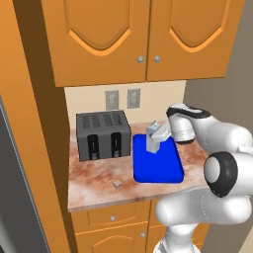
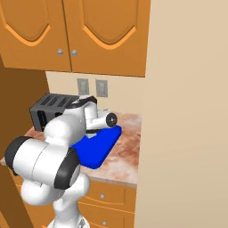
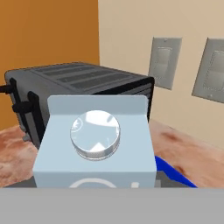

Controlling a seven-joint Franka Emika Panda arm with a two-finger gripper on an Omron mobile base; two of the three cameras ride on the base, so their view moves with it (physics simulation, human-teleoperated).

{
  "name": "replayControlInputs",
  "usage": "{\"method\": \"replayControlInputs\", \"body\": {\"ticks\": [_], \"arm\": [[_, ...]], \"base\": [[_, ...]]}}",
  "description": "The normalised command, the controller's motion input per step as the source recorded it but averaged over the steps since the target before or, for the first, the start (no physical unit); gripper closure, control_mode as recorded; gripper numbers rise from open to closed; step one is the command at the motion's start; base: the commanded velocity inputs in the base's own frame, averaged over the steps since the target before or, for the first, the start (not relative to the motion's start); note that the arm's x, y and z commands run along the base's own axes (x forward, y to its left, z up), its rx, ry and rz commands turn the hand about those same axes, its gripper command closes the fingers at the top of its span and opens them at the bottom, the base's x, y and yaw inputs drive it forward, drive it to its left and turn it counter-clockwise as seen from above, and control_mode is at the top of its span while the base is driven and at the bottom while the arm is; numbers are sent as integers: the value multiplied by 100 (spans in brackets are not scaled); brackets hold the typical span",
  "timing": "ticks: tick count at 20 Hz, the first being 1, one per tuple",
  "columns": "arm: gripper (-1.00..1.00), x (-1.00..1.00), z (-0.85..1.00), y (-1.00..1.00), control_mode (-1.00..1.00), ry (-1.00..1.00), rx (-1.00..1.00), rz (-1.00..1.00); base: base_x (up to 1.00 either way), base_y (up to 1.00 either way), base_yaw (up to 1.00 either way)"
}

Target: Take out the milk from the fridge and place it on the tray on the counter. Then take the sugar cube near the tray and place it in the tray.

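The milk (image 1: 153, 143), a pale carton with a gabled top, hangs tilted at the end of my gripper (image 1: 158, 133), which is shut on it. It is low over the back left part of the blue tray (image 1: 160, 165) on the counter (image 1: 94, 178); I cannot tell whether it touches. In the hand view the milk (image 3: 94, 168) sits very close with its round cap facing the camera, hiding the fingertips. A sliver of the tray (image 3: 175, 173) shows beside it. The sugar cube (image 1: 117, 184) lies on the counter left of the tray's front corner. The fridge is at the left edge of the left base view.
A dark toaster (image 1: 103, 134) stands left of the tray against the back wall. Two wall outlets (image 1: 122, 99) sit above it. Orange upper cabinets (image 1: 138, 34) hang overhead. A beige wall (image 2: 187, 111) closes off the counter's right end.
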Motion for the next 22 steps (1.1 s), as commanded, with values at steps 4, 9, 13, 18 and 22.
{"method": "replayControlInputs", "body": {"ticks": [4,9,13,18,22], "arm": [[100,18,-23,0,-100,0,0,1],[100,6,-25,0,-100,-1,0,1],[100,0,-25,0,-100,-5,0,0],[100,0,-24,-1,-100,-8,0,0],[100,0,-28,-1,-100,-7,0,0]], "base": [[0,0,0],[0,0,0],[0,0,0],[0,0,0],[0,0,0]]}}
